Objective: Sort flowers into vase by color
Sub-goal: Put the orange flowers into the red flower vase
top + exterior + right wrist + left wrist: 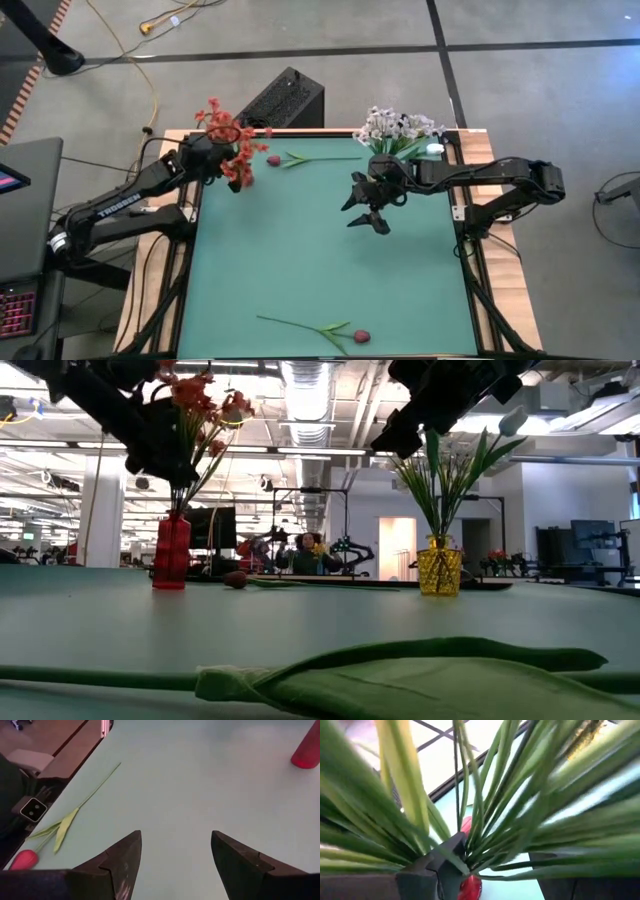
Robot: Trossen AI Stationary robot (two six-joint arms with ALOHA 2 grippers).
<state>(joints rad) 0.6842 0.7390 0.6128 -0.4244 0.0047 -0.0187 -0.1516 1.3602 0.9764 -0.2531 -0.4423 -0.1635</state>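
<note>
Green bench [320, 250] held two loose pink buds. Right gripper [368, 212] hovered mid-bench, jaws spread, empty; near bud [361, 336] lay below it, stem running leftward. Left gripper [215, 160] at red vase [171, 552], among orange sprays [232, 140]; jaws' state unclear.

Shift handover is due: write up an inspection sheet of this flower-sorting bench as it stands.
Surface: green table mat, flat, wooden border.
Job's things: red vase holding orange-red blossom sprays at the far left corner; yellow vase holding white blossom bunches at the far right corner. One dark pink bud on a green stem lies between the vases, another at the near edge.
Clutter: nothing seen.
Grippers: left gripper among the orange-red sprays over the red vase; right gripper above mid-table, jaws open, empty.
Cables: yellow cord on the floor.
Surroundings: black box behind the table; a person far off.
</note>
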